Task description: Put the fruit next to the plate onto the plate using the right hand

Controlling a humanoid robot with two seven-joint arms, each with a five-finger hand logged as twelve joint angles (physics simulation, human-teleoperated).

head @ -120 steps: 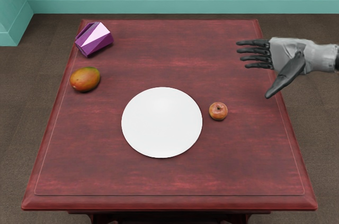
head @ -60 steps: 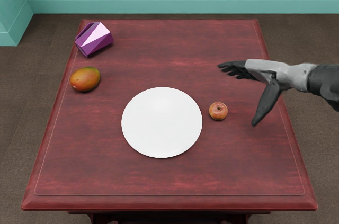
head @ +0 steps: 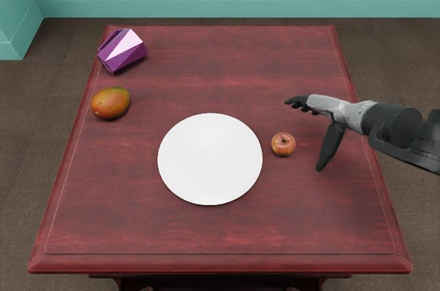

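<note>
Right hand [head: 331,109]: it comes in from the right edge on a grey forearm and hangs over the right side of the table, released and grasping nothing.
Fingers [head: 298,103]: dark and stretched out toward the left, lying close together, with their tips over bare wood beyond the small fruit and a little to its right.
Thumb [head: 328,151]: splayed wide from the fingers and pointing toward the near edge. Its tip is just right of the fruit and apart from it; whether it touches the wood cannot be told.
Small fruit [head: 283,144]: a red-orange round one with a dark dimple on top (it looks like an apple). It rests on the table just beside the plate's right rim, with a thin strip of wood between them, and the hand is not on it.
Plate [head: 210,159]: white, round and plain-faced, at the middle of the table.
Mango [head: 110,102]: green shading to orange-red, near the left edge and well apart from the plate.
Purple box [head: 122,49]: faceted and tilted, at the far left corner; its faces show flat purple and one paler panel.
Table [head: 220,71]: dark red wood with a raised border.
Between hand and fruit: only bare wood.
Surroundings: brown floor, teal wall behind.
</note>
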